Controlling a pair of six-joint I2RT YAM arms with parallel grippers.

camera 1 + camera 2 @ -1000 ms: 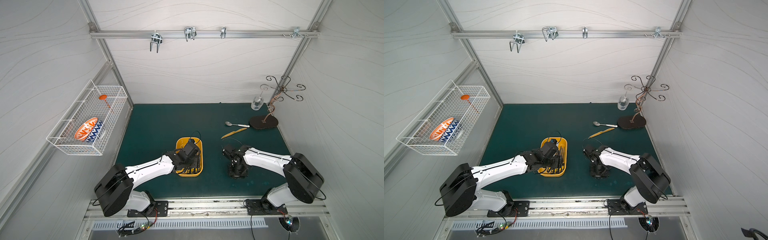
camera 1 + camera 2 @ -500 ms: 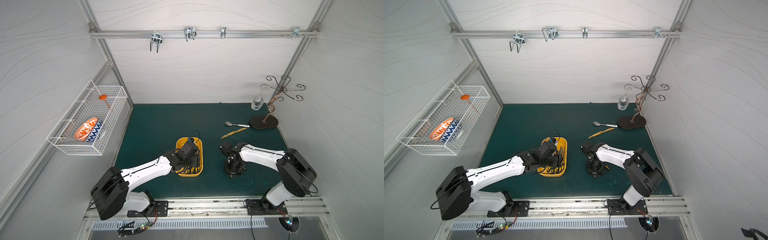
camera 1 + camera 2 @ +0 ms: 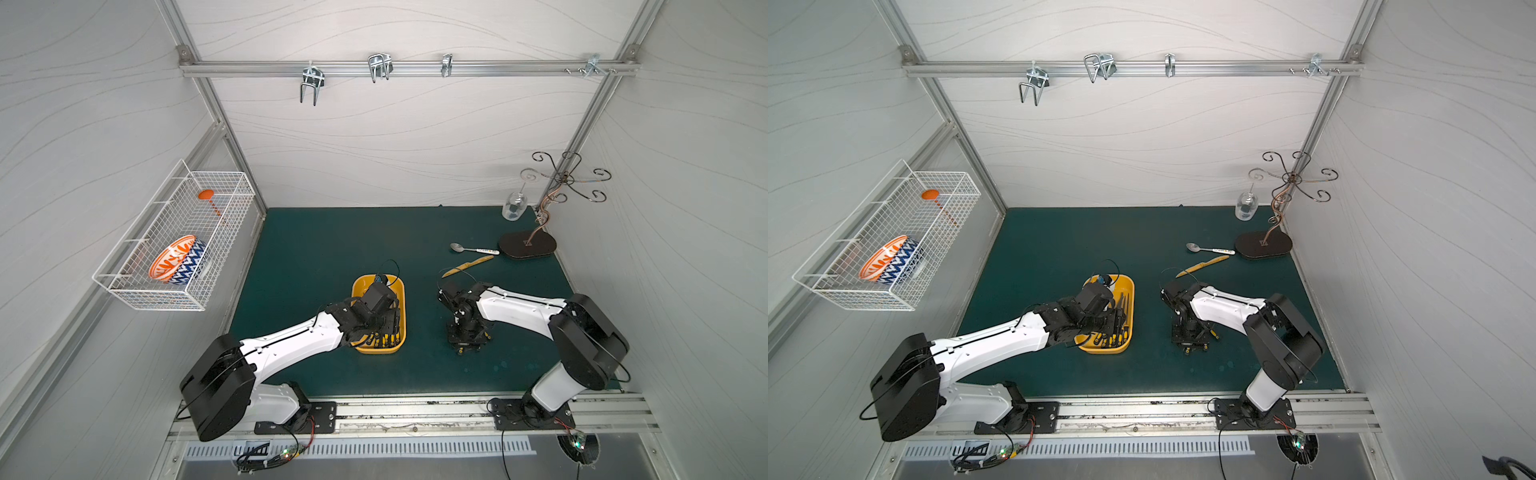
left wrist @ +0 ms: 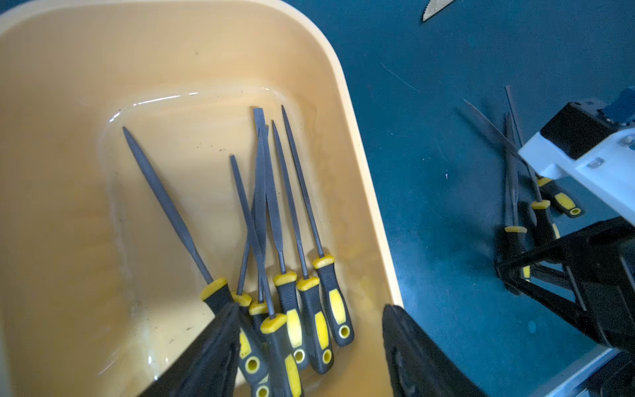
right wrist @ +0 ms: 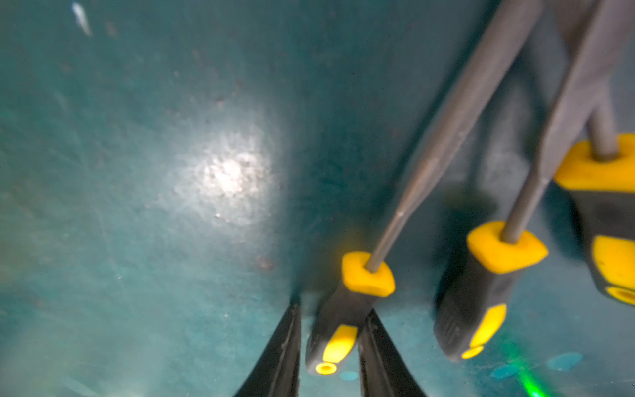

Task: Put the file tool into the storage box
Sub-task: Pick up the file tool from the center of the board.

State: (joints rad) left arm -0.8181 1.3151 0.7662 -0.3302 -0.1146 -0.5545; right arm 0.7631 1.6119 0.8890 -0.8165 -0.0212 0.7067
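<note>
The yellow storage box [image 3: 401, 291] [image 3: 1130, 299] sits mid-mat and holds several black-and-yellow files [image 4: 292, 240]. My left gripper [image 4: 311, 309] hangs open just above their handles, holding nothing. Right of the box, my right gripper [image 5: 333, 309] points down at the mat [image 3: 467, 343]. Its fingers are shut on the black handle of one file tool [image 5: 367, 275], which lies on the green mat. Two more files [image 5: 481, 292] lie beside it. In both top views the right wrist hides most of these files.
A spoon [image 3: 471, 249] and a yellow knife [image 3: 467, 266] lie behind the right arm. Further back right are a hook stand's dark base [image 3: 527, 245] and a glass [image 3: 514, 206]. A white wire basket [image 3: 174, 245] with a bowl hangs on the left wall.
My right gripper's fingers have drawn in around the file handle, and the right arm has shifted slightly over the loose files. The left arm has stayed over the box.
</note>
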